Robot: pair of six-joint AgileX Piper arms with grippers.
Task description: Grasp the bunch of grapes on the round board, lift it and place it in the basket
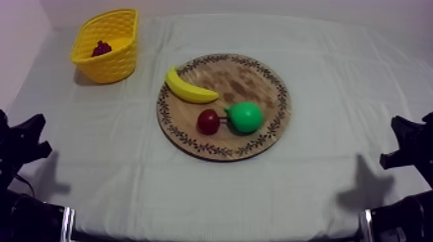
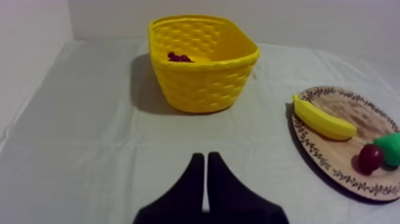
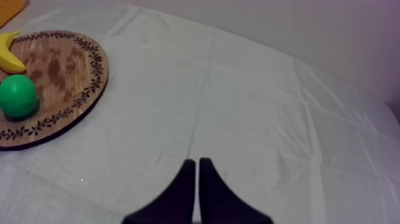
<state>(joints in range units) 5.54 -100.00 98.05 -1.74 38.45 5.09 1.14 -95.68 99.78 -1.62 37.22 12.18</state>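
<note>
1. Nearest in the left wrist view, the left gripper (image 2: pixel 206 164) has its fingers pressed together in a narrow wedge with nothing between them. Past it stands the yellow basket (image 2: pixel 202 83), and the bunch of grapes (image 2: pixel 180 58) lies inside it. Off to the side, the wooden board (image 2: pixel 357 110) carries a banana (image 2: pixel 321 119), a small red fruit (image 2: pixel 370 158) and a pear (image 2: pixel 390 149).
2. In the right wrist view, the right gripper (image 3: pixel 196 167) is also closed on nothing, over bare cloth (image 3: pixel 250 107), well apart from the board.
3. In the top view, both arms sit low at the table's sides. The basket stands at the far left and the board mid-table.
4. I judge the task complete, since the grapes are already in the basket. No grasp is called for.
5. The grey-white cloth is lightly creased, and a pale wall (image 2: pixel 333 18) stands behind the table.
</note>
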